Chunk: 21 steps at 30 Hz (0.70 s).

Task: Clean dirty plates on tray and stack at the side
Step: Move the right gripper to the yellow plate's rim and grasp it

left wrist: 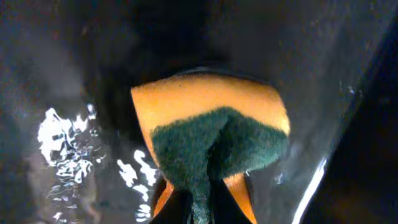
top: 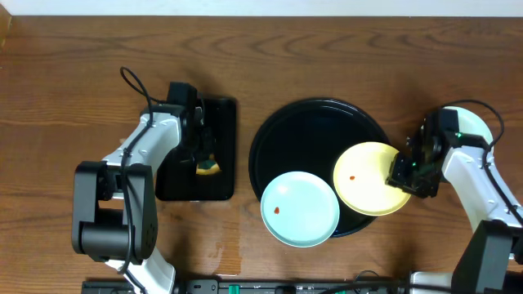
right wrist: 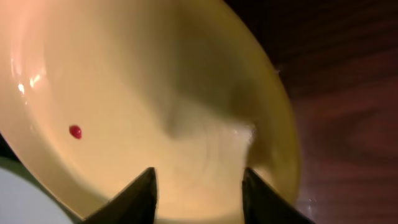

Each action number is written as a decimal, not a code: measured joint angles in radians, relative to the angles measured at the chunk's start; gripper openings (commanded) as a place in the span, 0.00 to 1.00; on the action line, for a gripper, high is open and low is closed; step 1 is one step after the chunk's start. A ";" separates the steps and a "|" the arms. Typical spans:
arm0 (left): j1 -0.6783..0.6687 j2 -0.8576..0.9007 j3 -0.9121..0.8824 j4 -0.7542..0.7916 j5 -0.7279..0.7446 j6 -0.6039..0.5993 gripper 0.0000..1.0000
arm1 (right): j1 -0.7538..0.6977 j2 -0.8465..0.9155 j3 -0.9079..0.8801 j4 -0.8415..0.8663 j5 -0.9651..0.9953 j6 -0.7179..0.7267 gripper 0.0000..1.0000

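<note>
Found left end effector pinching sponge, right end effector spread over yellow plate — advised steadying rim before scrubbing red speck.

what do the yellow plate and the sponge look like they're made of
Yellow plate: likely plastic or glazed ceramic, cannot tell which; smooth, glossy, with soft highlights. Sponge: orange-yellow foam, matte, topped by a dark green fibrous scouring pad with a fuzzy look.
</note>
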 measured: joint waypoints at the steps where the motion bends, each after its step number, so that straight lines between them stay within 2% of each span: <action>1: 0.000 -0.002 0.008 -0.014 0.000 0.000 0.08 | 0.000 0.000 -0.008 0.013 -0.003 -0.003 0.28; 6: 0.000 -0.041 0.032 -0.027 -0.003 0.000 0.08 | 0.000 0.000 -0.027 0.087 -0.004 -0.013 0.06; 8: 0.000 -0.045 0.034 -0.025 -0.003 0.000 0.08 | 0.000 0.000 -0.029 0.122 0.003 -0.014 0.01; 15: 0.000 -0.045 0.030 -0.014 -0.003 0.000 0.08 | 0.000 0.000 -0.030 0.280 -0.008 -0.027 0.01; 20: 0.000 -0.045 0.027 -0.013 -0.003 0.000 0.08 | 0.000 0.000 -0.030 0.314 -0.053 -0.073 0.01; 21: 0.000 -0.045 0.027 -0.013 -0.003 0.000 0.08 | 0.000 0.000 -0.030 0.316 -0.057 -0.081 0.04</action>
